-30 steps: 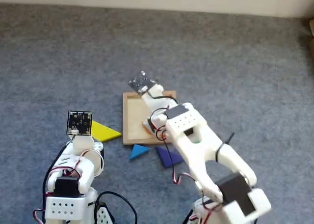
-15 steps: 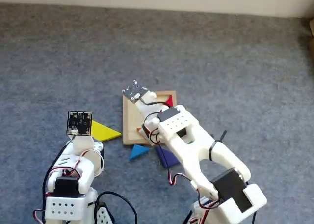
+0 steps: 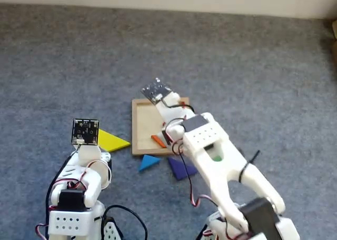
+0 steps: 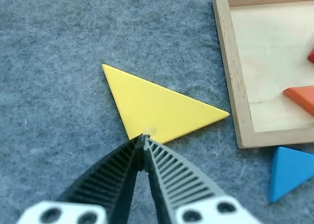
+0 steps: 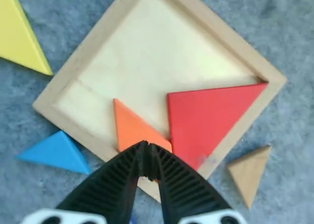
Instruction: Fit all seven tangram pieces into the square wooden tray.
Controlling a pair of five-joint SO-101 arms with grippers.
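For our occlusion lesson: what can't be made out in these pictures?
High view: the right arm covers part of the tray and the purple piece.
Left wrist view: the frame edge cuts off the orange piece and blue triangle.
Right wrist view: fingers hide part of the orange piece.

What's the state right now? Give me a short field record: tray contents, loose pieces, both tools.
Tray: wooden tray, much of its floor bare
In tray: red triangle and orange parallelogram, side by side along one wall
On carpet: yellow triangle, blue triangle, purple piece, tan triangle
Left tool: shut, tips at the yellow triangle's edge
Right tool: shut, over the orange parallelogram's corner by the tray rim
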